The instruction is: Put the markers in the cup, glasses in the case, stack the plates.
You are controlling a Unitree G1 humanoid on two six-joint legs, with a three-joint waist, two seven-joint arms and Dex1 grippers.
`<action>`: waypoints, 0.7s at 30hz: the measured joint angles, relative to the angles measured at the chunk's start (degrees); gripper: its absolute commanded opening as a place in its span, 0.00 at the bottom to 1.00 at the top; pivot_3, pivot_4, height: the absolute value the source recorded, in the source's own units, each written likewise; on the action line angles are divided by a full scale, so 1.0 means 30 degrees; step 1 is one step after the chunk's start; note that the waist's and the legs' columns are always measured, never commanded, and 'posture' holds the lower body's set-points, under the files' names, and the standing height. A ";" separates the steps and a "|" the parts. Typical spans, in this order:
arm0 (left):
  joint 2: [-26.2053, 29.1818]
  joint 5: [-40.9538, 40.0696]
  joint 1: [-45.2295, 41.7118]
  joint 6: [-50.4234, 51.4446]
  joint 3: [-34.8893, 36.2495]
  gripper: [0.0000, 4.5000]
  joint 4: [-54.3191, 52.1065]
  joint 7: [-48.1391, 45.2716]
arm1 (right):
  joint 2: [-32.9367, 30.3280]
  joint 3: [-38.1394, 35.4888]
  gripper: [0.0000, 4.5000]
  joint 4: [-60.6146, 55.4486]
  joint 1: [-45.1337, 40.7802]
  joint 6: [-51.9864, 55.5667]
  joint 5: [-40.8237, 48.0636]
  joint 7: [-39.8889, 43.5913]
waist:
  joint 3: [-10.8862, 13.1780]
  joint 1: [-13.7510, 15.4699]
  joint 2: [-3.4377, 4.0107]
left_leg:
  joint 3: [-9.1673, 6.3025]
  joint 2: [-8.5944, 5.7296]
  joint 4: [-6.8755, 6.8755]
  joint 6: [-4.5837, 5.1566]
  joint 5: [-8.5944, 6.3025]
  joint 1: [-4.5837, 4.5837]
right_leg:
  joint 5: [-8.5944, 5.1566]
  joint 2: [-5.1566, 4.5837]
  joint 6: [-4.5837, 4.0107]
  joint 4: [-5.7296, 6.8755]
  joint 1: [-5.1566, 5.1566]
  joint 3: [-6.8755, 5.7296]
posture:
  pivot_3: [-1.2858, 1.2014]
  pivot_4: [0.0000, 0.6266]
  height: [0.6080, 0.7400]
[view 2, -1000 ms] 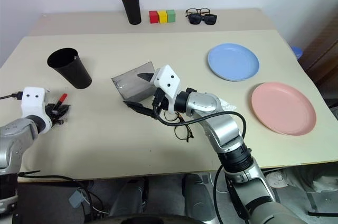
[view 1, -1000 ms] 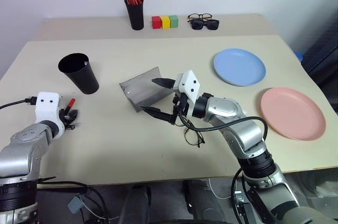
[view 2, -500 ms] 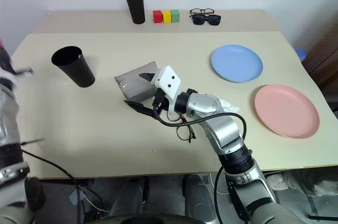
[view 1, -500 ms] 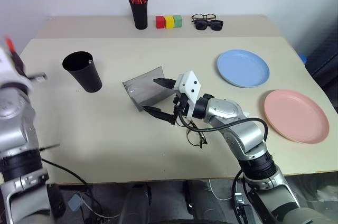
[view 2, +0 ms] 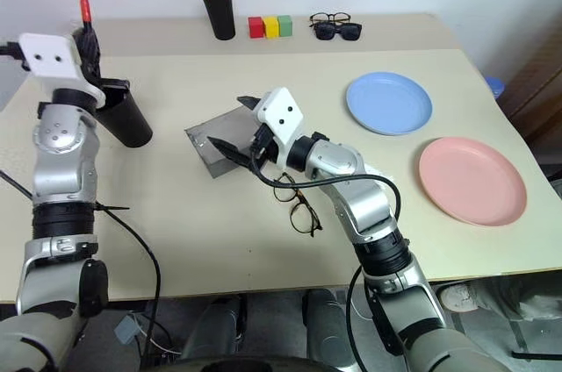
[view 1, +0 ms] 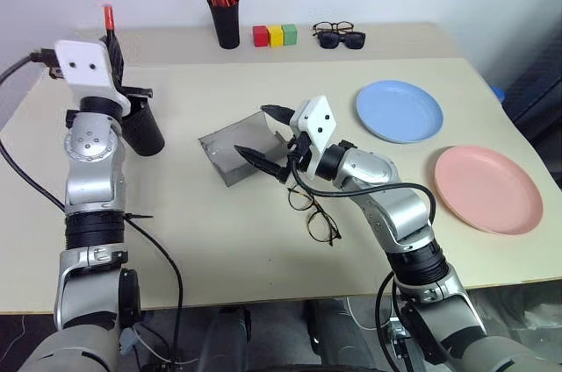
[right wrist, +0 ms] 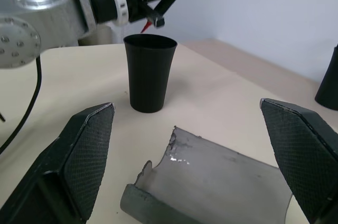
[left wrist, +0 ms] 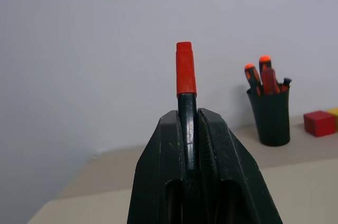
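Black cup (view 1: pixel 140 126) stands upright on the left of the tabletop (view 1: pixel 176 232), its inside not readable from here; the left tool (left wrist: pixel 188 129) is raised just above and behind its rim, fingers pinched narrow on the red-capped marker (left wrist: pixel 185 76), which points up with the cap clear of the fingertips; the second marker I cannot find; grey case (view 1: pixel 233 151) sits open near the tabletop's middle, lid tilted up, nothing visible inside it; the right tool (view 1: pixel 266 139) hovers level over the case with its fingers spread wide, one at either side of the lid, gripping nothing; the wire-rimmed glasses (view 1: pixel 314 212) lie flat on the tabletop just in front of the case, below the right forearm; light blue plate (view 1: pixel 398 110) and salmon pink plate (view 1: pixel 487 188) lie side by side on the right, apart, not stacked; along the far edge, a narrow black pot (view 1: pixel 224 23) holds a bunch of orange-red pens, then red, yellow and green blocks (view 1: pixel 274 35), then black sunglasses (view 1: pixel 340 38); pale beige surface, plain light wall behind.
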 measured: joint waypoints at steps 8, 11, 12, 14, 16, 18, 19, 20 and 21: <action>0.0002 0.0462 0.1098 -0.0518 0.0050 0.00 0.0569 0.0529 | -0.0052 -0.0007 1.00 -0.0380 0.0100 0.0079 -0.0081 -0.0257 | 0.0000 -0.0004 0.0000 | -0.0003 0.0000 0.0005 0.0000 0.0001 0.0005 | 0.0000 0.0002 0.0000 0.0006 0.0001 -0.0002 | 0.52 0.24 1.00; -0.0031 0.0504 0.1361 -0.0519 0.0049 0.19 0.0683 0.0702 | -0.0065 -0.0006 1.00 -0.0380 0.0099 0.0096 -0.0081 -0.0244 | 0.0000 0.0013 0.0000 | -0.0003 -0.0001 0.0008 0.0000 0.0000 0.0001 | 0.0000 -0.0001 0.0000 0.0004 0.0001 -0.0001 | 0.52 0.24 1.00; -0.0039 0.0508 0.1361 -0.0548 0.0049 0.27 0.0682 0.0810 | -0.0061 -0.0004 1.00 -0.0380 0.0099 0.0096 -0.0077 -0.0215 | 0.0000 0.0032 0.0000 | -0.0003 -0.0001 0.0008 0.0000 0.0000 0.0001 | 0.0000 -0.0001 0.0000 0.0004 0.0003 -0.0001 | 0.52 0.24 1.00; -0.0050 0.0634 0.1362 -0.0646 0.0047 0.50 0.0680 0.1030 | -0.0067 -0.0004 1.00 -0.0380 0.0099 0.0096 -0.0077 -0.0153 | 0.0000 0.0039 0.0000 | -0.0003 -0.0002 0.0008 0.0000 0.0000 0.0001 | 0.0000 -0.0001 0.0000 0.0004 0.0003 -0.0001 | 0.52 0.24 1.00; -0.0087 0.0776 0.1361 -0.0658 0.0047 0.73 0.0679 0.1286 | -0.0066 -0.0004 1.00 -0.0379 0.0099 0.0096 -0.0077 -0.0117 | 0.0000 0.0029 0.0000 | -0.0002 -0.0001 0.0008 0.0000 0.0000 0.0001 | 0.0000 -0.0001 0.0000 0.0004 0.0003 -0.0002 | 0.52 0.24 1.00; -0.0187 0.0798 0.1361 -0.0658 0.0050 0.83 0.0660 0.1364 | -0.0066 -0.0004 1.00 -0.0379 0.0099 0.0096 -0.0074 -0.0097 | 0.0000 0.0026 0.0000 | -0.0003 -0.0001 0.0008 0.0000 0.0000 0.0002 | 0.0000 -0.0001 0.0000 0.0004 0.0003 -0.0002 | 0.52 0.24 1.00; -0.0287 0.0757 0.1361 -0.0659 0.0055 0.83 0.0609 0.1342 | -0.0075 -0.0004 1.00 -0.0380 0.0099 0.0100 -0.0071 -0.0082 | 0.0000 0.0026 0.0000 | -0.0003 -0.0001 0.0008 0.0000 0.0000 0.0002 | 0.0000 -0.0001 0.0001 0.0004 0.0003 -0.0001 | 0.52 0.24 1.00; -0.0434 0.0563 0.1362 -0.0662 0.0064 0.83 0.0510 0.1278 | -0.0079 -0.0004 1.00 -0.0380 0.0099 0.0112 -0.0070 -0.0060 | 0.0000 0.0024 0.0000 | -0.0003 -0.0001 0.0008 0.0000 0.0000 0.0002 | 0.0000 0.0000 0.0001 0.0004 0.0003 -0.0002 | 0.52 0.24 1.00; -0.0554 0.0264 0.1368 -0.0695 0.0089 0.83 0.0301 0.1093 | -0.0089 -0.0004 1.00 -0.0380 0.0100 0.0135 -0.0067 -0.0030 | 0.0000 0.0022 -0.0001 | -0.0003 -0.0001 0.0008 0.0000 0.0000 0.0001 | 0.0000 0.0000 0.0001 0.0004 0.0003 -0.0002 | 0.52 0.24 1.00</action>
